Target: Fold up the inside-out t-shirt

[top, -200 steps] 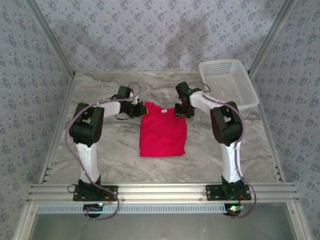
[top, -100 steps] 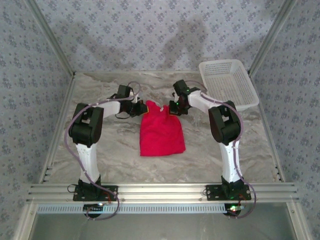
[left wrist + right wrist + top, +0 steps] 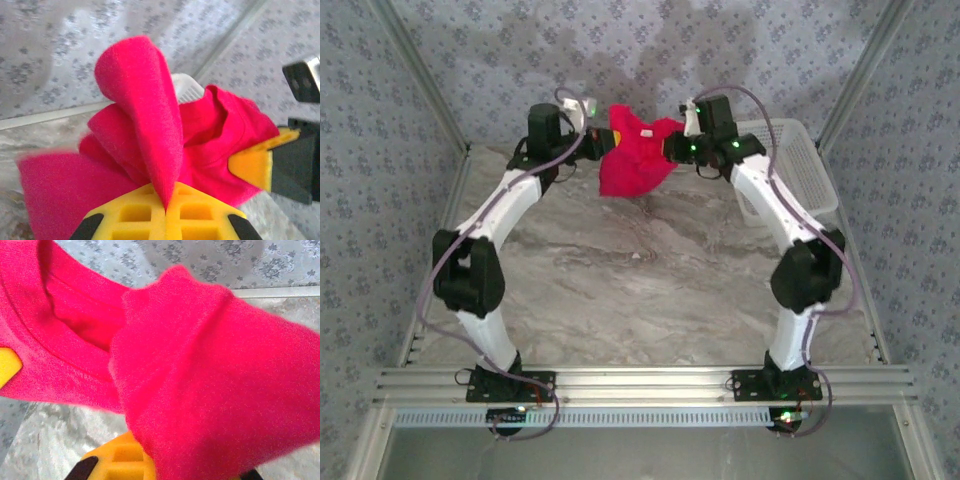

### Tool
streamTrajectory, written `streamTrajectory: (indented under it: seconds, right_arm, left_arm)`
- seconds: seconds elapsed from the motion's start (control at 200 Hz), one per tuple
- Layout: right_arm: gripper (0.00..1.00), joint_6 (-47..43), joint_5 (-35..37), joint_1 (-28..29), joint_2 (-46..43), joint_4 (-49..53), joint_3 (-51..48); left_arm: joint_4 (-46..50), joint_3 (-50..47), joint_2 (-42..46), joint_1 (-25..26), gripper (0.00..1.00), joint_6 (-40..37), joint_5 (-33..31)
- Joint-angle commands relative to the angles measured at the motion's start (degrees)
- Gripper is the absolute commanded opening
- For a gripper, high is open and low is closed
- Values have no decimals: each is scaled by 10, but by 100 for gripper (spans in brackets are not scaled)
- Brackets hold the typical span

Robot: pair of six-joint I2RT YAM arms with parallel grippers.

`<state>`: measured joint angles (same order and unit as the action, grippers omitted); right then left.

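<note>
The inside-out t-shirt (image 3: pixel 632 160) is a plain red cloth garment, bunched and hanging in the air above the far end of the table between both grippers. My left gripper (image 3: pixel 597 142) is shut on its left shoulder; in the left wrist view the yellow pads (image 3: pixel 135 215) pinch a peak of red cloth (image 3: pixel 145 115). My right gripper (image 3: pixel 672 148) is shut on the opposite shoulder. In the right wrist view the t-shirt (image 3: pixel 215 385) drapes over the yellow fingers (image 3: pixel 112 460) and the neck opening shows at upper left. The other gripper's yellow finger (image 3: pixel 252 165) shows at the right of the left wrist view.
A white lattice basket (image 3: pixel 790 175) stands at the far right corner, close behind the right arm. The marble tabletop (image 3: pixel 640 280) stretches below the raised shirt. Patterned walls and metal frame rails enclose the table.
Both arms have risen and reached far back, lifting the t-shirt off the table. The right gripper closed on the shirt's shoulder; the shirt went from flat to a hanging bunch.
</note>
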<state>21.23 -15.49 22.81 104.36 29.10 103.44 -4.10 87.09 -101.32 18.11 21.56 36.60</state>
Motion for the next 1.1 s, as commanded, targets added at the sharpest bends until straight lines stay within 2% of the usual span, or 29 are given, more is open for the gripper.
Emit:
streamTrajectory:
  seconds: [0.0,0.12,0.195,0.27,0.35,0.475,0.66,0.785,0.939,1.094]
  right_arm:
    - [0,-6,11,34,-54,-64,-160]
    - [0,21,43,88,-117,-125,-341]
    - [0,50,70,119,-150,-146,-434]
    - [0,75,89,131,-173,-158,-476]
    - [0,84,119,125,-182,-152,-473]
    - [0,71,153,99,-166,-141,-424]
    - [0,35,139,50,-93,-118,-320]
    - [0,19,123,13,-26,-117,-258]
    - [0,23,85,-25,127,-105,-137]
    - [0,15,72,-29,308,7,65]
  left_arm:
    - [-96,-147,43,38,0,-61,14]
    - [-147,-316,77,73,0,-60,12]
    - [-159,-387,84,88,0,-52,3]
    - [-154,-424,84,85,0,-44,-3]
    - [-150,-432,79,66,0,-39,-14]
    - [-130,-383,50,26,0,-18,5]
    - [-49,-255,2,4,0,-46,7]
    - [4,-155,-61,-14,0,-64,7]
    - [43,-38,-182,-43,0,-63,-2]
    - [126,71,-295,-49,0,-78,-24]
